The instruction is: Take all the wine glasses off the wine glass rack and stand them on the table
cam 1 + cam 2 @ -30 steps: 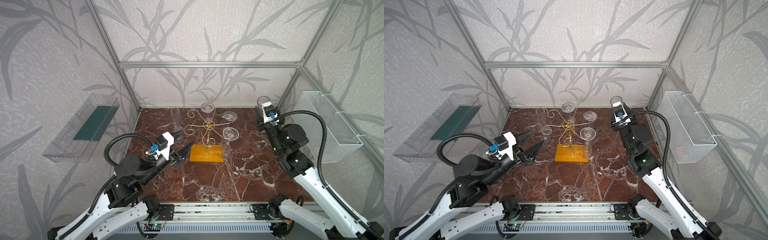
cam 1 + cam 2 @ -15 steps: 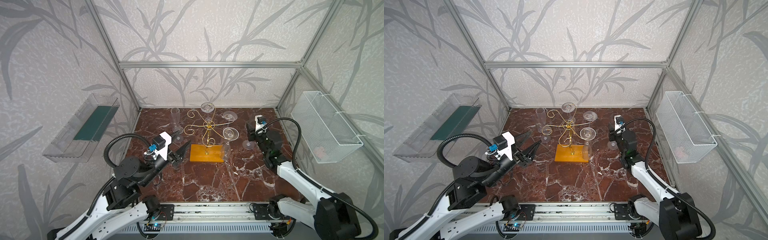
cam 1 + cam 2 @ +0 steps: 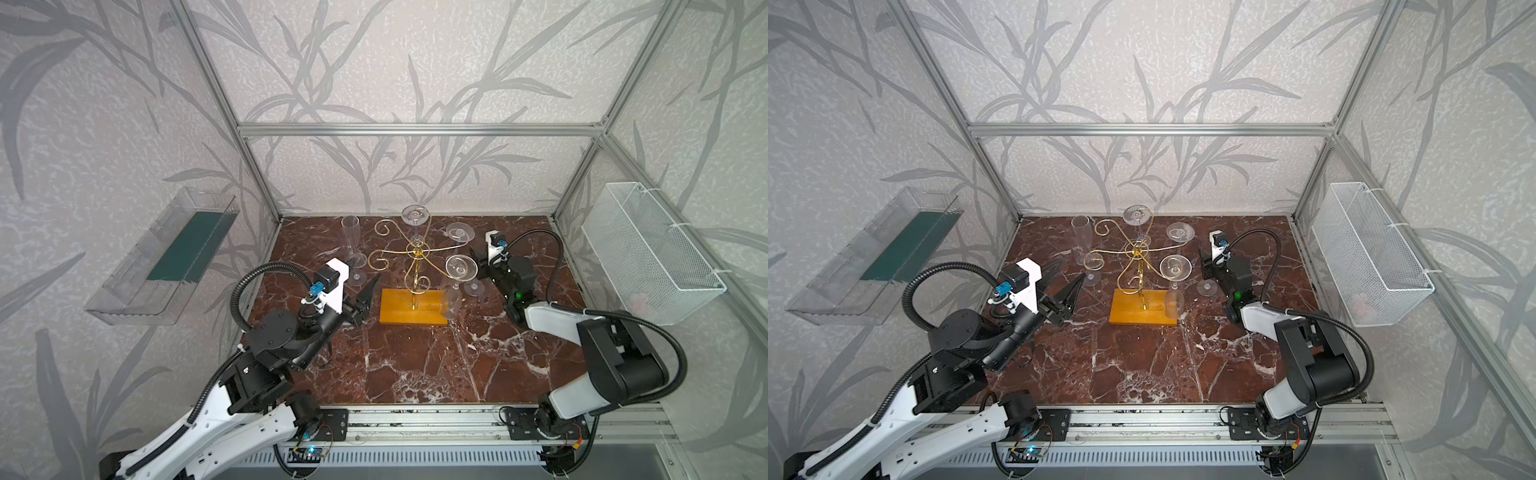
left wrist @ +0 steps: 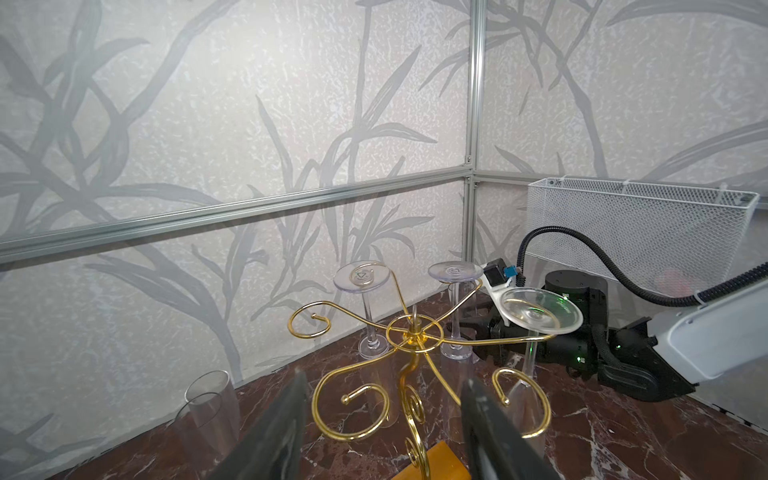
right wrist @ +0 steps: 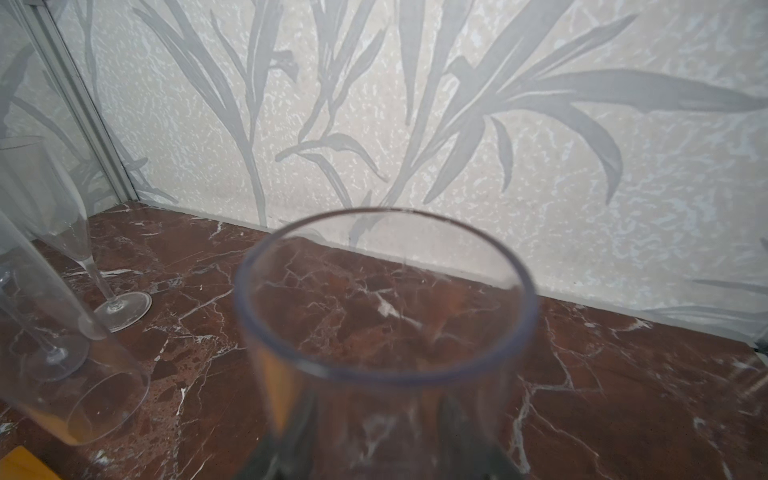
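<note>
The gold wire wine glass rack [image 3: 417,251] stands on its orange base [image 3: 411,307] mid-table, also seen in the left wrist view [image 4: 411,332]. Three clear glasses hang upside down from it, feet up [image 3: 414,215] [image 3: 460,232] [image 3: 460,266]. My right gripper [image 3: 478,272] [image 3: 1209,270] is low, right of the rack, shut on an upright wine glass [image 5: 384,376]. That glass's foot [image 3: 473,289] is at the table. Through the glass wall my right fingers [image 5: 299,436] show blurred. My left gripper [image 3: 372,295] [image 4: 384,378] stands open and empty, left of the base.
Two upright glasses [image 3: 351,237] [image 4: 208,395] stand at the back left of the rack. A white mesh basket [image 3: 652,249] hangs on the right wall and a clear tray [image 3: 166,257] on the left wall. Aluminium frame posts edge the marble table [image 3: 415,365].
My right arm came down from high at the back right with the glass, to table level beside the rack. My left gripper barely shifted and opened slightly.
</note>
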Robot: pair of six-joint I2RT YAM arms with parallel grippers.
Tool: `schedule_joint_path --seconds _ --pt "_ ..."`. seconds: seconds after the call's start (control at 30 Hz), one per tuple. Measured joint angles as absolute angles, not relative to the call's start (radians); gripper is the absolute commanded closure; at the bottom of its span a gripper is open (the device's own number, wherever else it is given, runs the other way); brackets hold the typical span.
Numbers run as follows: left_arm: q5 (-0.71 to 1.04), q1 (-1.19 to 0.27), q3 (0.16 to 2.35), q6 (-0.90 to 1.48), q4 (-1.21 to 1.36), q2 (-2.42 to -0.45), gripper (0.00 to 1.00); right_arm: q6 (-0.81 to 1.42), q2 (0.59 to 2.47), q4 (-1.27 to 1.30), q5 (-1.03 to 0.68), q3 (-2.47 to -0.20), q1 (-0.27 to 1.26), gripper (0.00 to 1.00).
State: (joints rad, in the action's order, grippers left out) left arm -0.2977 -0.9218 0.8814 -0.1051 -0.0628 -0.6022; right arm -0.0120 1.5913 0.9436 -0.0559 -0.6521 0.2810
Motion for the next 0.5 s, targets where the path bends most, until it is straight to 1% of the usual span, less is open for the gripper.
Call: schedule_joint_path --seconds 0.13,0.5 --pt "-0.333 -0.922 0.881 -0.113 -0.036 -0.609 0.38 -0.012 1.674 1.019 -0.084 -0.690 0.281 0.74" --pt "-0.374 -0.922 0.881 -0.122 -0.009 -0.640 0.37 -0.011 1.770 1.129 -0.107 -0.725 0.279 0.70"
